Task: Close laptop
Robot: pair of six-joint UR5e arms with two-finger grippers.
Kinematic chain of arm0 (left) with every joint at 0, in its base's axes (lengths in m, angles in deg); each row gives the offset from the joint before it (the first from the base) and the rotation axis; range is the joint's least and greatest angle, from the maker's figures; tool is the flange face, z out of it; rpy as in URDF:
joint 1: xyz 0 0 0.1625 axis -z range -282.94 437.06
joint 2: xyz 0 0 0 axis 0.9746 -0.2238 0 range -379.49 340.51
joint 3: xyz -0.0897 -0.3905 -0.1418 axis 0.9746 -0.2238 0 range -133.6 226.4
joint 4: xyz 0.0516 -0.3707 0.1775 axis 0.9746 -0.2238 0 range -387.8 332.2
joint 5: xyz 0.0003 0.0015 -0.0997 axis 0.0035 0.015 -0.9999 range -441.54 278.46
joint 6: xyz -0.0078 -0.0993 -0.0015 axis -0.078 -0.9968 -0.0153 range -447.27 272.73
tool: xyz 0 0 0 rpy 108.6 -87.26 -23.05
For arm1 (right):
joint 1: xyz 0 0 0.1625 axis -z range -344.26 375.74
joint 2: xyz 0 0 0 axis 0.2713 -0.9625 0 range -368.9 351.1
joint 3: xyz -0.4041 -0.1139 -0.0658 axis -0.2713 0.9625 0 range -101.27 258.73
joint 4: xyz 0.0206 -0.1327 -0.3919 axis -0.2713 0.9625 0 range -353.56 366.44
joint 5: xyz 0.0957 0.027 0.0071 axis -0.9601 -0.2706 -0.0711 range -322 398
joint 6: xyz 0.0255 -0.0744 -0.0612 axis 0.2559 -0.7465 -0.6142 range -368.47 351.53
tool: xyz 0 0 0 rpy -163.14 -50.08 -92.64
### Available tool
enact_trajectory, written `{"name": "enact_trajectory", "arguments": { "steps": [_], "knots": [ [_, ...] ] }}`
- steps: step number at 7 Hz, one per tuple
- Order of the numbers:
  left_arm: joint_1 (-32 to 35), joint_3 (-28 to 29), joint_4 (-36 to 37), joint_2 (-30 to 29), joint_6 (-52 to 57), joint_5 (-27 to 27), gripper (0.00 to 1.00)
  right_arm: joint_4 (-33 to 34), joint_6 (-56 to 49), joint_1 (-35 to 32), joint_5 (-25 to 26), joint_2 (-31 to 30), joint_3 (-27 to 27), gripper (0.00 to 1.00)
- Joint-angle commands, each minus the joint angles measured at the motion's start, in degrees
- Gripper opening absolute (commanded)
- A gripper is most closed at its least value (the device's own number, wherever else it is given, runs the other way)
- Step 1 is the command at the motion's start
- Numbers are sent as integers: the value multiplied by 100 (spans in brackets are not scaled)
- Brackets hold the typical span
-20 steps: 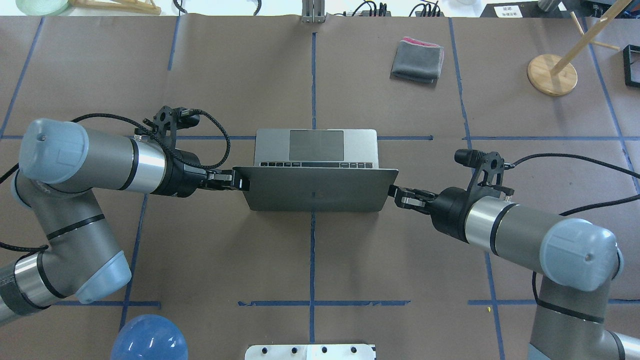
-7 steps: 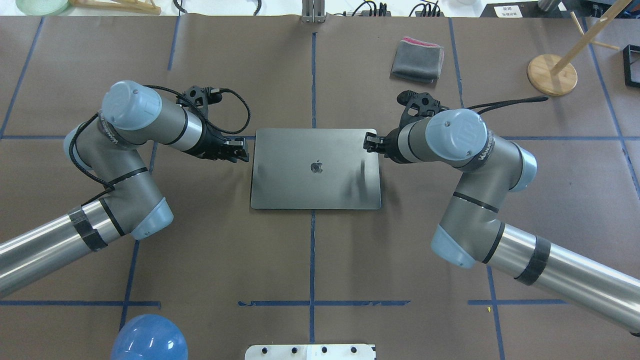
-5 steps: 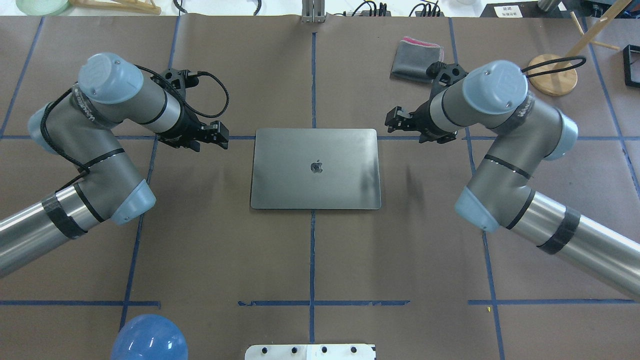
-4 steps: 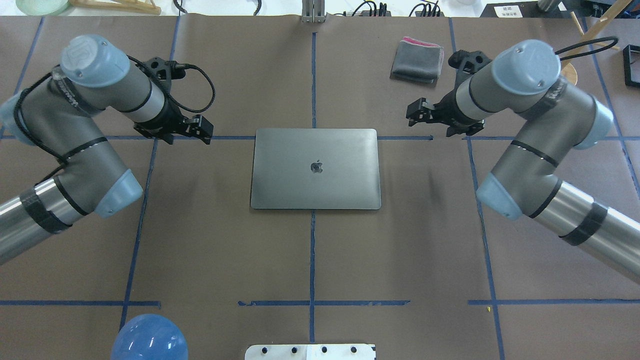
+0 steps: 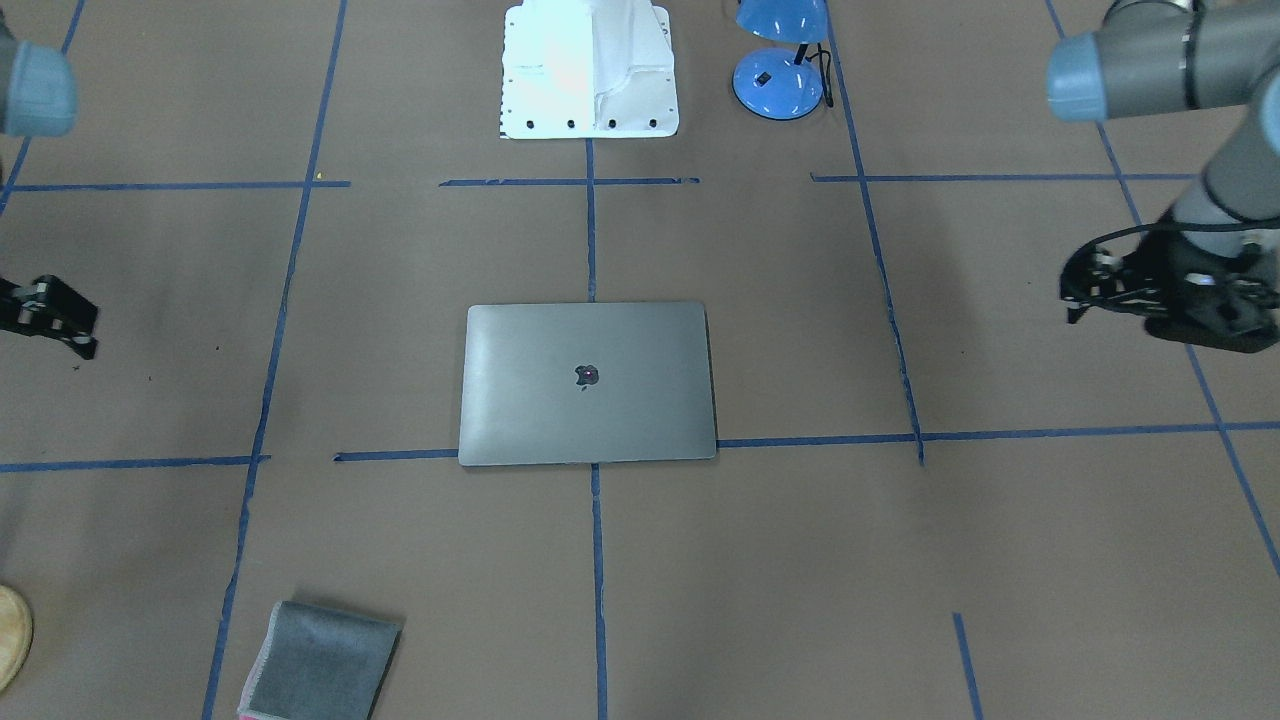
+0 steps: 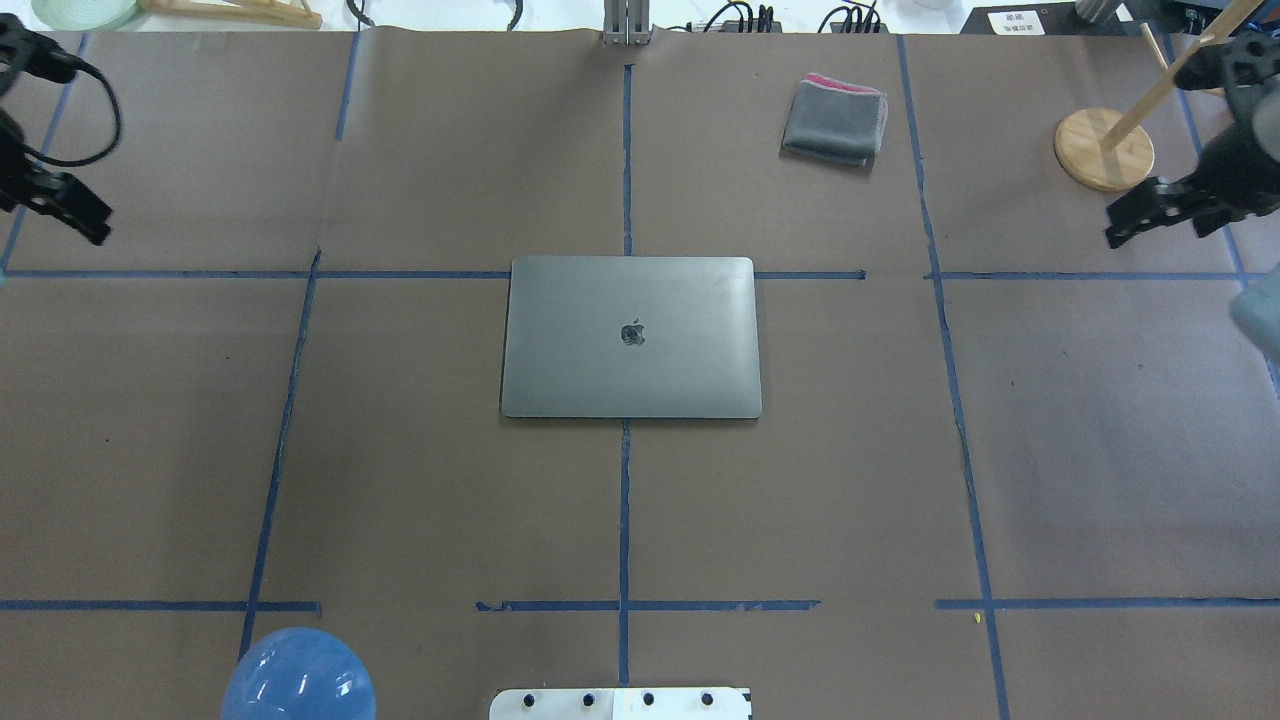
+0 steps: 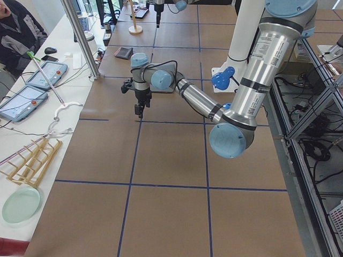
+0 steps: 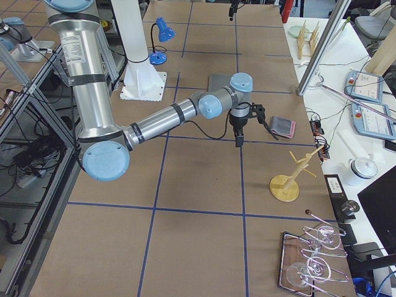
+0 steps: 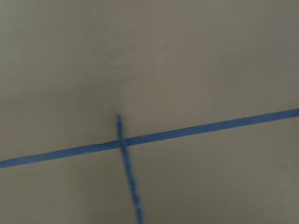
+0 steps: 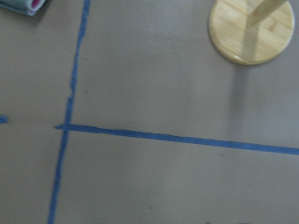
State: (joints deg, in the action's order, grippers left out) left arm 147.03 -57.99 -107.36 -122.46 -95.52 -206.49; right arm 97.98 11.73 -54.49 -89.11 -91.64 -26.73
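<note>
The grey laptop point(image 6: 630, 335) lies flat in the middle of the table with its lid down and the dark logo facing up. It also shows in the front-facing view point(image 5: 588, 383). My left gripper point(image 6: 92, 222) hangs above the table at the far left edge, well away from the laptop, its fingers apart and holding nothing. It also shows in the front-facing view point(image 5: 1072, 298). My right gripper point(image 6: 1115, 232) is at the far right edge, open and empty, and shows in the front-facing view point(image 5: 85, 335). The left wrist view shows only bare table and blue tape; the right one also shows the grey cloth and the wooden stand.
A folded grey cloth point(image 6: 835, 122) lies at the back right of centre. A wooden stand point(image 6: 1103, 150) stands close behind my right gripper. A blue lamp point(image 6: 298, 675) and the white robot base plate point(image 6: 620, 703) are at the near edge.
The laptop lid went from half open to fully down. Both grippers then left its far corners and drew outward to the table's left and right edges.
</note>
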Motion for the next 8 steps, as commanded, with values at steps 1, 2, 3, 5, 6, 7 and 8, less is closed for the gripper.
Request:
{"name": "enact_trajectory", "arguments": {
  "steps": [1,2,3,5,6,7,8],
  "knots": [
    [1295,41,-6,1080,1068,-906,99,599,-2459,-1296,-549,-784,8,100],
    [1431,-55,20,1522,1071,-891,100,724,-3078,-1588,-577,-1118,8,100],
    [1432,40,20,1726,1080,-899,99,673,-3058,-1599,-569,-1452,52,100],
    [1581,58,-50,1939,1001,-786,99,647,-3049,-1600,-788,-1491,166,100],
    [1581,15,-50,1948,1018,-759,99,638,-3057,-1600,-788,-1491,158,100],
    [1581,-72,-59,1931,1027,-750,99,638,-3057,-1591,-788,-1491,149,100],
    [1573,-82,-59,1922,1036,-750,99,638,-3057,-1599,-788,-1491,140,100]
  ]
}}
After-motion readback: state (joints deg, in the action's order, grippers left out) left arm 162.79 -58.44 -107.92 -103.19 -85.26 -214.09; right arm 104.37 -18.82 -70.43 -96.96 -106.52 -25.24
